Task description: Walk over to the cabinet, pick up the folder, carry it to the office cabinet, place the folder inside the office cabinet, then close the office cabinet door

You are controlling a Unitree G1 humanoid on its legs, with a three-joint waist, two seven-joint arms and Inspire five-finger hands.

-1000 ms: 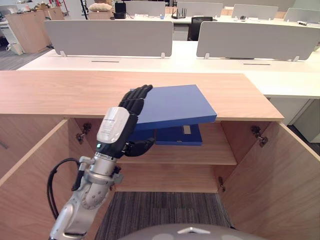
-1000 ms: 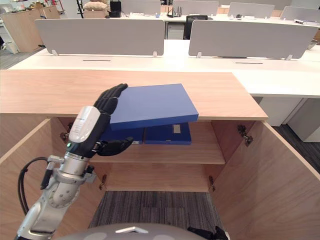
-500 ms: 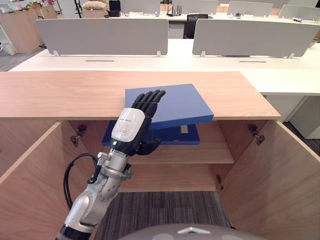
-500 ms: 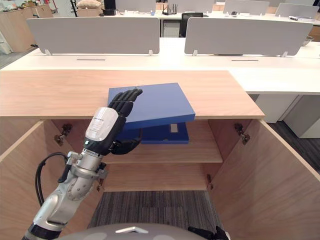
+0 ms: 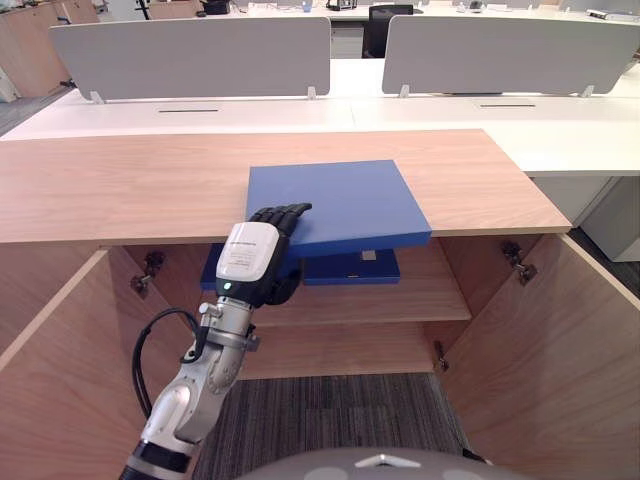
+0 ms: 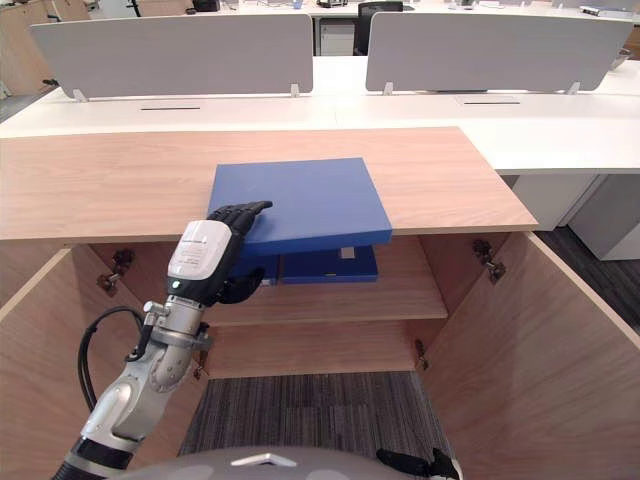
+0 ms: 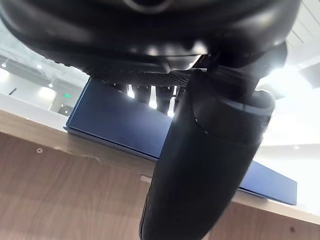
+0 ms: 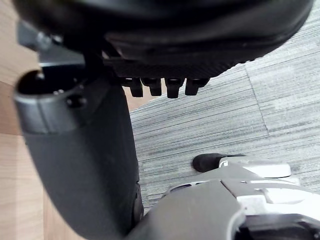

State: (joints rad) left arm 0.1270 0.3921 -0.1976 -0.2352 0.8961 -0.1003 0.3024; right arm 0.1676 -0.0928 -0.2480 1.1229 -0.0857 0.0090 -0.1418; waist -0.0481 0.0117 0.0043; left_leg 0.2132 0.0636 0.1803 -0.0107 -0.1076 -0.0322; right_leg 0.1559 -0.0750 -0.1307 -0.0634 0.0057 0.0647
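Left hand [image 5: 255, 262] is closing on the blue folder [image 5: 345, 200], fingers on top, thumb underneath, at the corner overhanging the cabinet [image 5: 120, 185] top's front edge. A second folder [image 5: 352, 268] sits on the cabinet's shelf [image 5: 410, 300] below. Right hand [image 8: 80, 165] hangs loose and empty over carpet [image 8: 215, 120].

Bright, even light is cast from overhead. Beneath the cabinet top [image 5: 120, 185] the shelf [image 5: 430, 296] is left in soft shade; above it, glare is thrown by ceiling lights [image 7: 47, 93].
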